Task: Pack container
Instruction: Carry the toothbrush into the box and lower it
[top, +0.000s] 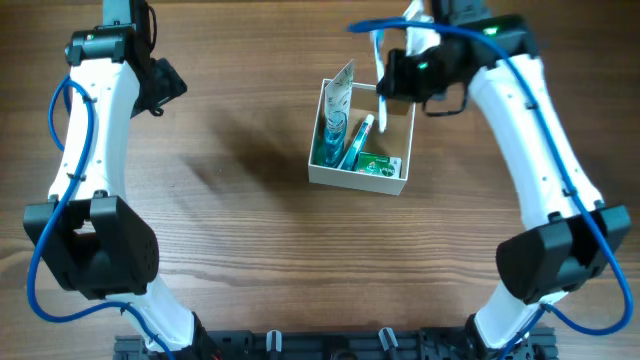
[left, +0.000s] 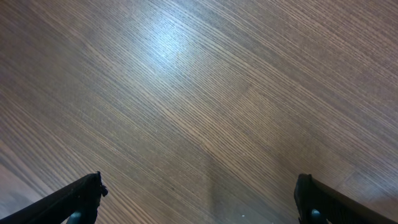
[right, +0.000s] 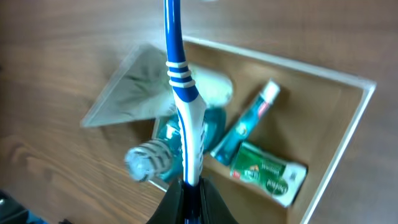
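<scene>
The container (top: 356, 181) holds a blue tube (top: 356, 141), a green packet (top: 379, 165) and a sachet (top: 338, 93). The right gripper (top: 393, 78) hangs over its far edge gripping a toothbrush (top: 377, 48); the left gripper (top: 163, 86) is well apart.

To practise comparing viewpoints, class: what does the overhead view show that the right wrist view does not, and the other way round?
Only overhead: the left gripper, well away from the container. Only right wrist: white stripes on the blue toothbrush, and the right gripper shut on its handle. Both: the wooden table, and the toothbrush over the container, which holds a teal tube and a green packet.
</scene>
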